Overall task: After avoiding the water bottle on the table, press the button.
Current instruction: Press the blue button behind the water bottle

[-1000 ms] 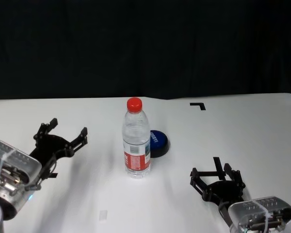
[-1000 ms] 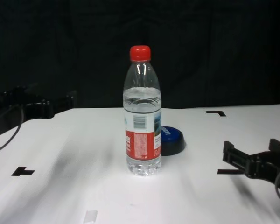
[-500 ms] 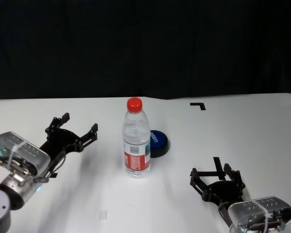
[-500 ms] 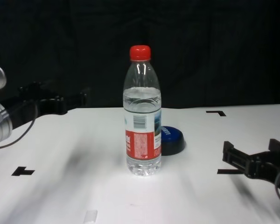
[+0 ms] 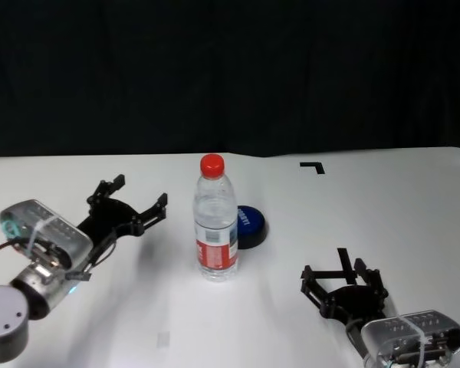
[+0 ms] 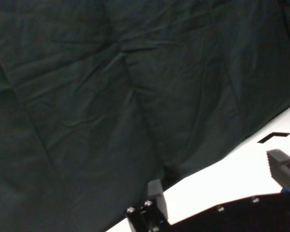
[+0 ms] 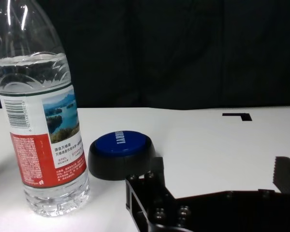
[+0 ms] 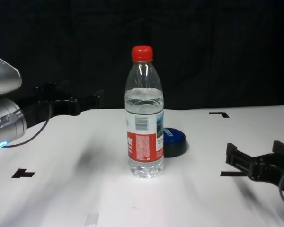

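Water bottle upright mid-table; button just behind it, toward the far edge. Left gripper above the table's left side, fingers spread wide. Right gripper parked near front-right corner, also wide.

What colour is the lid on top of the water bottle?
Red. The water bottle has a red screw cap, clearest in the chest view.

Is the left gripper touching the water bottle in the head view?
No. The left gripper hangs open over the table, with clear white surface between it and the water bottle.
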Robot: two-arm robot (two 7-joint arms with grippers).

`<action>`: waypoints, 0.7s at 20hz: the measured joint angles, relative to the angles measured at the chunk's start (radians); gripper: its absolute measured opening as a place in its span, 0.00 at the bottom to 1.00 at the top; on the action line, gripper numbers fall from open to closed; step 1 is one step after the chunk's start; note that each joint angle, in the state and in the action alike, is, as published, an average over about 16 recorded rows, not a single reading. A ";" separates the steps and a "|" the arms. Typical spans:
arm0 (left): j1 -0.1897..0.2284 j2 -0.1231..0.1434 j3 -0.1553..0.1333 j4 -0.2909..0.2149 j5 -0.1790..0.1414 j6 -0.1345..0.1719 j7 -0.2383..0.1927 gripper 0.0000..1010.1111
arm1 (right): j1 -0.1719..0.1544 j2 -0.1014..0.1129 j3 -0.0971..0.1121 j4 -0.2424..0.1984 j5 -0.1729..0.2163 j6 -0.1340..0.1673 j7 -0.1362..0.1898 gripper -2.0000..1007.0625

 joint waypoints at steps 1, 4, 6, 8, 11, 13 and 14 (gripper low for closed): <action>-0.007 -0.001 0.004 0.009 -0.001 -0.004 -0.003 1.00 | 0.000 0.000 0.000 0.000 0.000 0.000 0.000 1.00; -0.024 -0.004 0.015 0.033 -0.004 -0.013 -0.009 1.00 | 0.000 0.000 0.000 0.000 0.000 0.000 0.000 1.00; -0.034 -0.005 0.021 0.047 -0.006 -0.019 -0.012 1.00 | 0.000 0.000 0.000 0.000 0.000 0.000 0.000 1.00; -0.042 -0.007 0.026 0.058 -0.009 -0.023 -0.014 1.00 | 0.000 0.000 0.000 0.000 0.000 0.000 0.000 1.00; -0.051 -0.010 0.033 0.073 -0.012 -0.028 -0.017 1.00 | 0.000 0.000 0.000 0.000 0.000 0.000 0.000 1.00; -0.056 -0.011 0.037 0.081 -0.015 -0.031 -0.019 1.00 | 0.000 0.000 0.000 0.000 0.000 0.000 0.000 1.00; -0.059 -0.012 0.038 0.085 -0.016 -0.032 -0.020 1.00 | 0.000 0.000 0.000 0.000 0.000 0.000 0.000 1.00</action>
